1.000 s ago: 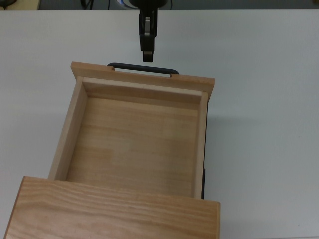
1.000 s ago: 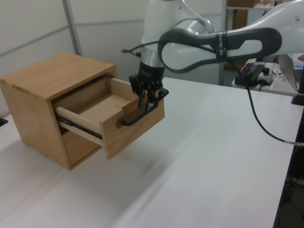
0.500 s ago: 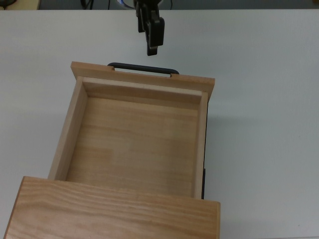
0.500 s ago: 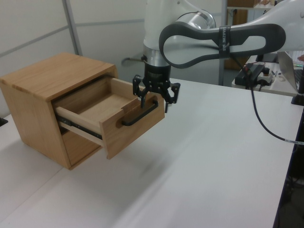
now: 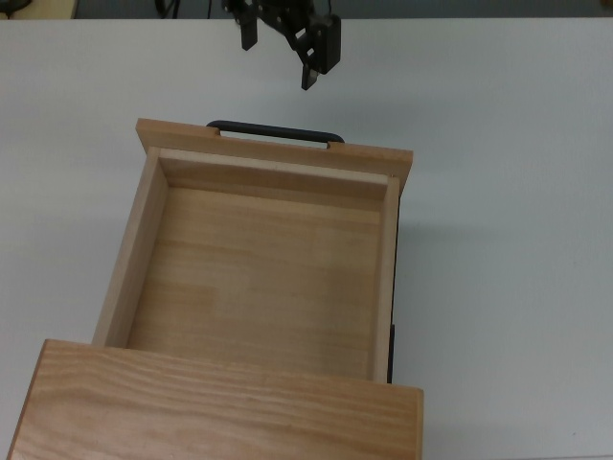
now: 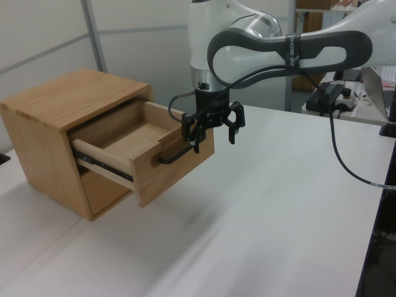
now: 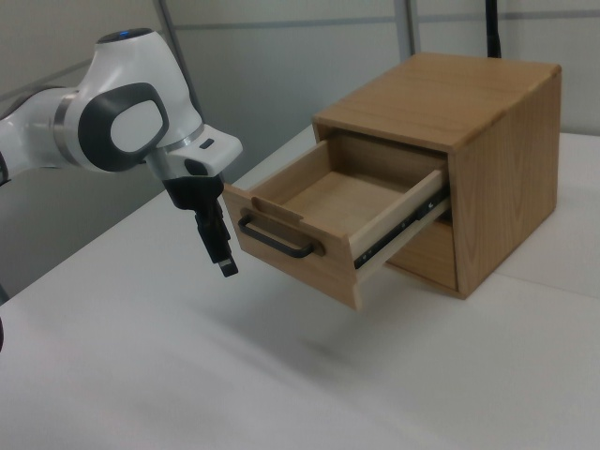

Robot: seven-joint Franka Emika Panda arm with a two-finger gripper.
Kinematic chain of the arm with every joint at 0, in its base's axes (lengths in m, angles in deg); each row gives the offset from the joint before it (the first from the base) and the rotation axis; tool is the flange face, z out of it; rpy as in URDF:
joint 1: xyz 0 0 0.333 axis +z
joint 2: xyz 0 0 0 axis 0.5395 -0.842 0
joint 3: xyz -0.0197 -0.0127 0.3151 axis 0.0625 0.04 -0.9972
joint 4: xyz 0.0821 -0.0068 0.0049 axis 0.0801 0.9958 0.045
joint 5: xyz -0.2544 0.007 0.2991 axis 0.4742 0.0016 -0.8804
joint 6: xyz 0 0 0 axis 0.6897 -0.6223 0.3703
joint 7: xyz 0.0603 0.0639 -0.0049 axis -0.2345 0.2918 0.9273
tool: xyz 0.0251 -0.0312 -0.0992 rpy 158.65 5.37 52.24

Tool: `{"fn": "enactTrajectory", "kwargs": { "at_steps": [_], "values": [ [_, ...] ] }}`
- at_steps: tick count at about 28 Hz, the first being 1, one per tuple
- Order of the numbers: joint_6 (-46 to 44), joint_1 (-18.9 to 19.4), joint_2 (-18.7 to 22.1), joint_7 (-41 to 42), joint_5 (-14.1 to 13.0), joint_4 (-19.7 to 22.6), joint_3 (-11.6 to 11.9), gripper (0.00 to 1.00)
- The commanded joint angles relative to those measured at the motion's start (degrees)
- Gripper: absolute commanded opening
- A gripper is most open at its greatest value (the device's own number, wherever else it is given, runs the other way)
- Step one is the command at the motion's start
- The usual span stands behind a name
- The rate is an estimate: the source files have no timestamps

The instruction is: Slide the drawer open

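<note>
The drawer (image 5: 259, 268) is a light wooden box with a flat front panel and a wide, thin black bar handle (image 5: 276, 132). It stands pulled well out of its wooden cabinet (image 6: 55, 117), level on side rails, interior bare.

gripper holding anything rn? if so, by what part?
Nothing is held. The gripper is open and sits clear of the drawer, off its black bar handle, with a gap between them in the top view.
</note>
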Motion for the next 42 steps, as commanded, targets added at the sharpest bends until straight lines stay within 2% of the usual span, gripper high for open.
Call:
{"fn": "enactTrajectory", "kwargs": {
  "at_steps": [1,6,12,19,32,39,42],
  "values": [
    [-1.6,-0.1,0.9,11.4,-0.2,0.4,0.7,1.00],
    [-2.3,-0.4,1.0,19.8,-0.2,0.4,1.0,1.00],
    [-2.5,-0.9,1.0,25.6,-0.3,0.5,1.0,1.00],
    [-4.7,-3.1,1.1,33.5,-0.4,0.4,1.0,1.00],
    [-4.8,-3.6,0.9,34.0,-1.1,0.3,1.0,1.00],
    [-4.9,-3.7,0.7,40.2,-1.1,0.4,1.0,1.00],
    [-4.9,-3.7,0.6,40.3,-1.1,0.4,1.0,1.00]
  ]
}}
